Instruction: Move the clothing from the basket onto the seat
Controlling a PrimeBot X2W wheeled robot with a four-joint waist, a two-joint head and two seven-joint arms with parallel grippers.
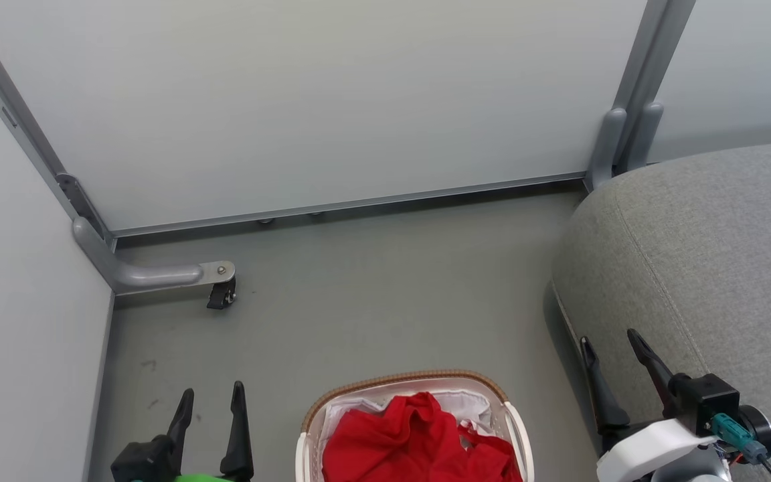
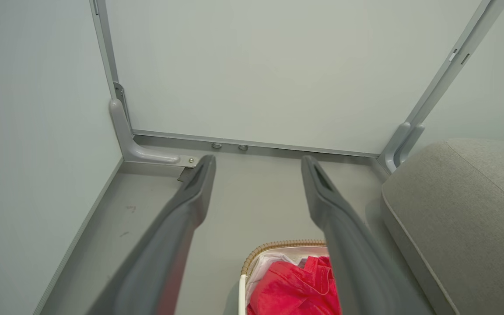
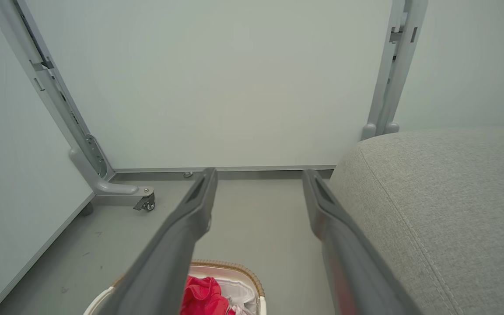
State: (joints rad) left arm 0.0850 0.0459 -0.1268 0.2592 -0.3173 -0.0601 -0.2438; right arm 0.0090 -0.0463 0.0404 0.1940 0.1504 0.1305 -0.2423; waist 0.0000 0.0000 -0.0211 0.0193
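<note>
Bright red clothing [image 1: 412, 438] lies bunched inside the white basket [image 1: 399, 383] with a brown woven rim, on the floor at the bottom middle of the head view. The grey seat [image 1: 707, 254] fills the right side. My left gripper [image 1: 213, 398] hangs open to the left of the basket, empty. Over the seat's front edge, right of the basket, my right gripper [image 1: 610, 338] is open and empty too. The left wrist view shows the clothing [image 2: 295, 288], basket [image 2: 274, 245] and seat [image 2: 462, 210]; the right wrist view shows the clothing [image 3: 201, 295], basket [image 3: 239, 267] and seat [image 3: 444, 197].
Pale partition panels [image 1: 305, 100] on grey frames close off the back and left. A grey foot with a small caster [image 1: 222, 293] juts onto the grey floor [image 1: 385, 294] at the left. Another frame post [image 1: 616, 147] stands beside the seat's far corner.
</note>
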